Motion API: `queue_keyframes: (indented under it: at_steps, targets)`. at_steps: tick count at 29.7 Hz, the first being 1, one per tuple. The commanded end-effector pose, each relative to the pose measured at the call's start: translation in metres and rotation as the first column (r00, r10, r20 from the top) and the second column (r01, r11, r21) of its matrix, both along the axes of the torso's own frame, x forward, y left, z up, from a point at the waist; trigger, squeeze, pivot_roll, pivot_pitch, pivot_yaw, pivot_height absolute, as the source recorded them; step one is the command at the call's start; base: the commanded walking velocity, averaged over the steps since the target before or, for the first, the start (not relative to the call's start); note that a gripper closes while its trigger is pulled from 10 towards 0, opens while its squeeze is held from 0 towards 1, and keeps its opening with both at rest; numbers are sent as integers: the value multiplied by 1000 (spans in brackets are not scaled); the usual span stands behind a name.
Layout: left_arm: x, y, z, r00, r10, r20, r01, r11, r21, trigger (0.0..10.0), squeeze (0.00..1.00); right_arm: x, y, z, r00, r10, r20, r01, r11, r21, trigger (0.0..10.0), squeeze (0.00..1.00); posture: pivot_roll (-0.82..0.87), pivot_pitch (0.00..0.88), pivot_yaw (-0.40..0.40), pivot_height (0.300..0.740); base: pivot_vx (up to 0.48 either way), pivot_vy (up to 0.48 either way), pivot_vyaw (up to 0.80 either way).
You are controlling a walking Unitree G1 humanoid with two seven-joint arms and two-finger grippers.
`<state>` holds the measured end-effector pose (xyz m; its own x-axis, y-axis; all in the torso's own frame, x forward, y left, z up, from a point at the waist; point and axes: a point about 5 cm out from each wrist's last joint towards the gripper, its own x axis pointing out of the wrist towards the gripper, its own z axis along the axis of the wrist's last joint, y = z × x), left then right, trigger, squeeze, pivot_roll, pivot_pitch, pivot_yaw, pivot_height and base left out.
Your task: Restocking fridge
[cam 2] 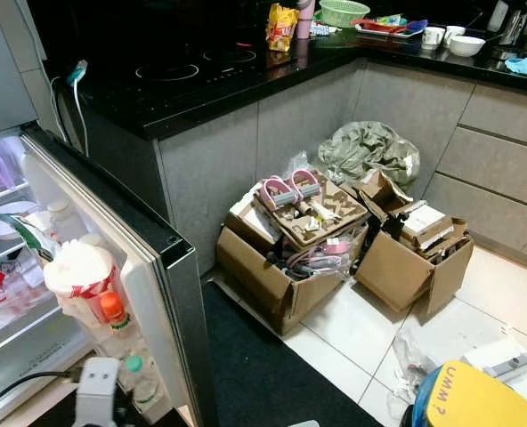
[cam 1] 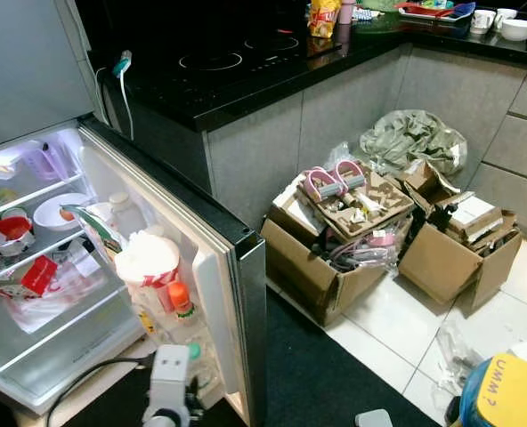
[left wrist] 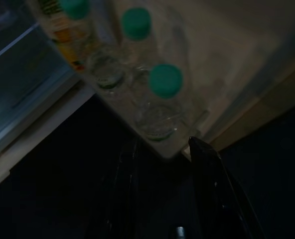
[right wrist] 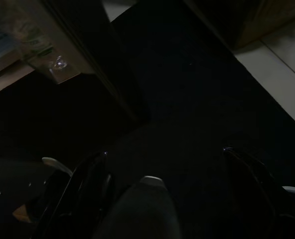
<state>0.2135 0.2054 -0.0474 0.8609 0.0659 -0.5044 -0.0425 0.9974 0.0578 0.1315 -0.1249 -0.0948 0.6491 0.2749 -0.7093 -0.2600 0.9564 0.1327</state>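
Observation:
The fridge (cam 1: 32,356) stands open on my left, its door (cam 1: 212,267) swung toward me. On the door shelf are a white paper tub (cam 1: 146,260), an orange-capped bottle (cam 1: 180,298) and clear bottles with green caps (left wrist: 165,82). The lit shelves inside hold a plate (cam 1: 57,212), a red packet (cam 1: 39,274) and bags. My left gripper (left wrist: 163,143) is open, low in front of the door shelf, just short of the nearest green-capped bottle, with nothing between its fingers. My right gripper (right wrist: 163,152) hangs open over the dark mat, holding nothing.
A black mat (cam 1: 317,374) covers the floor before the fridge. Two full cardboard boxes (cam 1: 335,249) (cam 1: 459,253) and a grey bag (cam 1: 415,138) stand against the grey cabinets. A black counter with a hob (cam 1: 219,62) is behind. A yellow and blue object (cam 1: 504,391) sits at the bottom right.

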Motion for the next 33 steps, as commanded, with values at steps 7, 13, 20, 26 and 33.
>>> queue_keyframes:
  at_steps: [7,13,20,26,33]
  targets:
    - [-10,6,-6,999,6,-40,-6,1000,-16,10000,0,0,-1,-2,999,-13,-38,13,1000,12,10000,0,-76,45,2,734,0,0,0]
    - [-12,3,-8,999,-9,-53,7,999,-37,10000,0,3,-2,-1,999,-12,-34,12,1000,11,10000,0,-75,44,-1,734,0,0,0]
    - [-16,-2,-11,993,-87,-77,86,996,-10,10000,0,7,-4,0,999,-12,-30,12,1000,11,10000,0,-74,41,-1,734,0,396,0]
    - [-14,-5,-9,991,-121,-64,120,993,-21,10000,0,15,-5,3,1000,-19,-15,19,1000,19,10000,0,-70,37,5,734,0,160,0]
    - [-10,-10,-8,984,-165,-59,165,986,-15,10000,0,13,5,2,999,-26,-26,27,999,22,10000,0,-71,41,13,734,0,0,0]
